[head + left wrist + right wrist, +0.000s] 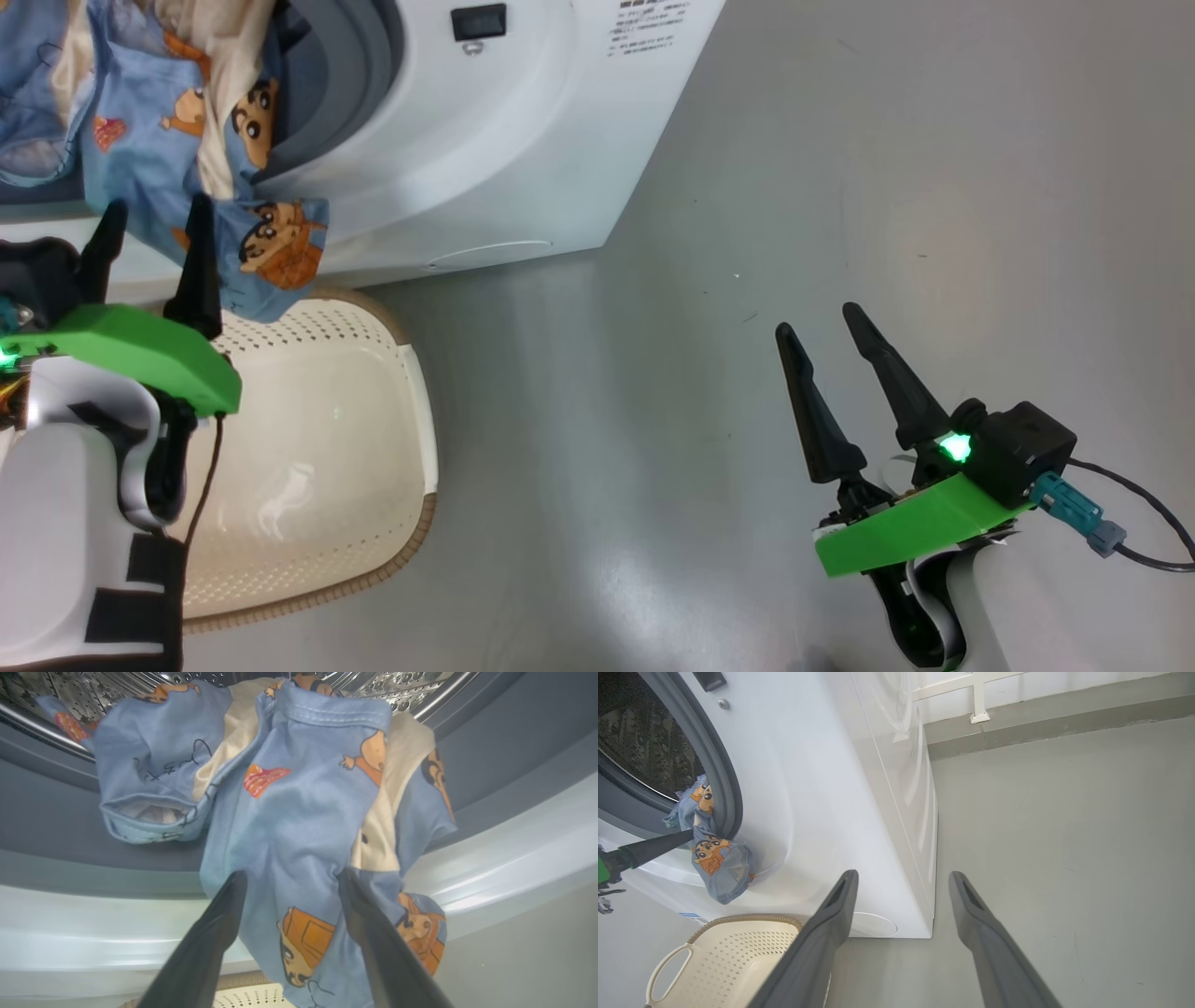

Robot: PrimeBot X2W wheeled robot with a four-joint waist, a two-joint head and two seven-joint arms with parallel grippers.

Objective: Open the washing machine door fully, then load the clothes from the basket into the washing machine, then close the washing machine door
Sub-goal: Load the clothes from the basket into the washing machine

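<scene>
Left gripper: fingers set wide apart, nothing clamped between them. The clothes are just ahead of its fingertips, draped over the grey gasket of the washing machine, with one printed end hanging down the white front. The basket is below and just behind this gripper, under the hanging end.

Right gripper: fingers likewise spread wide, nothing held and nothing touched. It is held over the bare grey floor. The machine is ahead and to its left, well apart.

Left wrist view: the left gripper is seen straddling the hanging blue cloth. The clothes are shown reaching back over the gasket into the perforated steel drum, with a cream piece folded among the blue. This depth into the drum is not given by the head view. Contact of the fingers with the cloth cannot be settled here.

Right wrist view: past the right gripper, the machine is seen from its corner. One dark finger of the left gripper is shown meeting the clothes at the gasket. The basket is seen below and to the left, with a white side handle at its far left
</scene>
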